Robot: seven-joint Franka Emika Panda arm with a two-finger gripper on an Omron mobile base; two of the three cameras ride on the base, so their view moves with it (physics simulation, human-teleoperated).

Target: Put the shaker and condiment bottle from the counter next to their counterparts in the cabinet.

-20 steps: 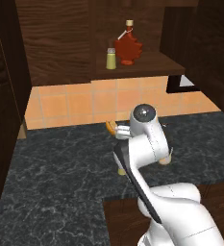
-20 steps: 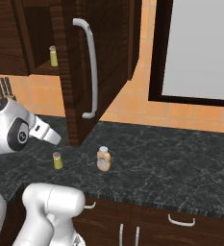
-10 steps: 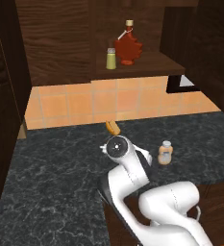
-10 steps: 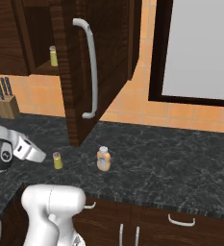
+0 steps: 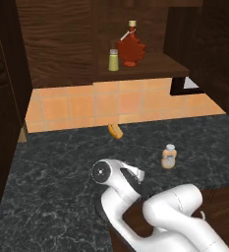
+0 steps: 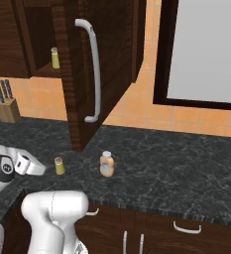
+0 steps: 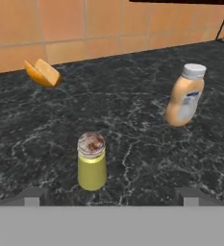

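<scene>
The yellow-green shaker (image 7: pixel 91 163) with its grey cap stands upright on the black counter (image 7: pixel 132 139), just ahead of my gripper (image 7: pixel 111 201). The gripper is open, its fingertips (image 7: pixel 32 197) wide apart low over the counter, and holds nothing. From the right base, that shaker (image 6: pixel 60 165) is just right of my hand (image 6: pixel 30 165). The peach-tan condiment bottle (image 7: pixel 184 96) (image 6: pixel 106 164) (image 5: pixel 168 156) stands upright farther right. On the cabinet shelf (image 5: pixel 150 66) sit the second shaker (image 5: pixel 113 60) (image 6: pixel 54 57) and the red maple-leaf bottle (image 5: pixel 131 47).
A small bread roll (image 7: pixel 42 73) (image 5: pixel 115 130) lies near the orange tiled wall. The open cabinet door (image 6: pixel 107 59) with its long handle (image 6: pixel 92 74) hangs over the counter. A knife block (image 6: pixel 7 104) stands at the far left. A window (image 6: pixel 206 49) is at right.
The arm has folded down from high above the counter, bringing the hand low to counter level, facing the shaker. The shaker and bottle have not moved.
</scene>
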